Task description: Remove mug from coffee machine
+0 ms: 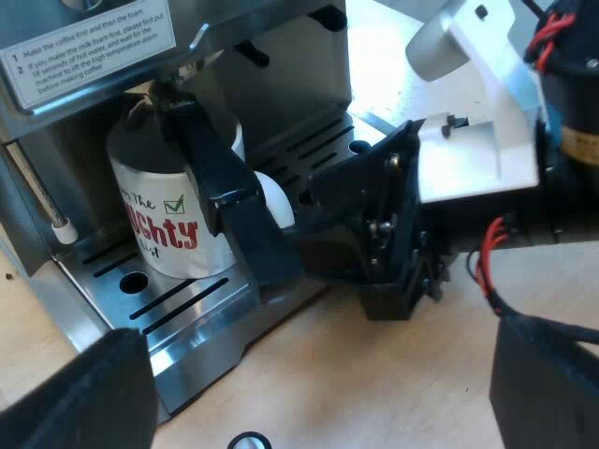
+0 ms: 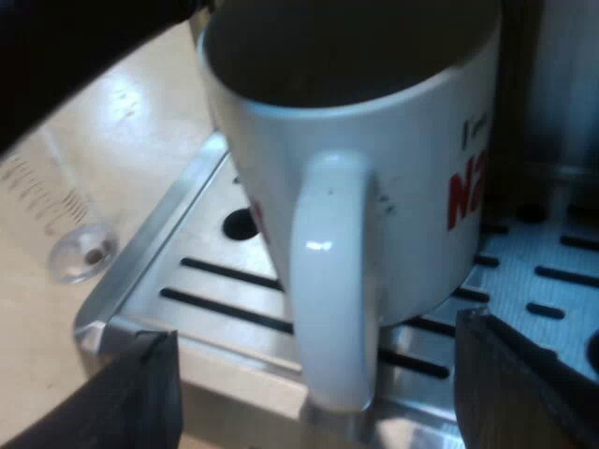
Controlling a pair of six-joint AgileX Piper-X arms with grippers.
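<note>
Ceramic is what I'm dealing with: the white mug (image 1: 164, 220) with red and black lettering stands upright on the slotted steel drip tray (image 1: 187, 313) of the espresso machine (image 1: 281, 75), tucked in under the machine's front. I judge it rigid, fairly heavy for its size, and glossy enough to slide between hard fingers. It would likely chip if it knocked the metal above it or dropped back onto the tray. I can't see far enough into it to tell whether it holds liquid, so I'd treat it as full and keep it level. My right gripper (image 2: 314, 374) is spread apart, with one finger on either side of the mug's handle (image 2: 332, 281) and a gap on both sides, so it grips nothing yet. In the left wrist view the machine's black portafilter handle runs up past the mug, and I can't tell whether it touches. The handle looks like the best hold: thick and stiff, and a firm pinch across it should keep the mug from turning. My left gripper (image 1: 309, 393) hangs over the wooden table (image 1: 374, 383) near the machine, fingers wide apart and empty. A measuring glass (image 2: 80, 248) lies just beside the tray's corner, and I'd steer clear of it on the way out.
</note>
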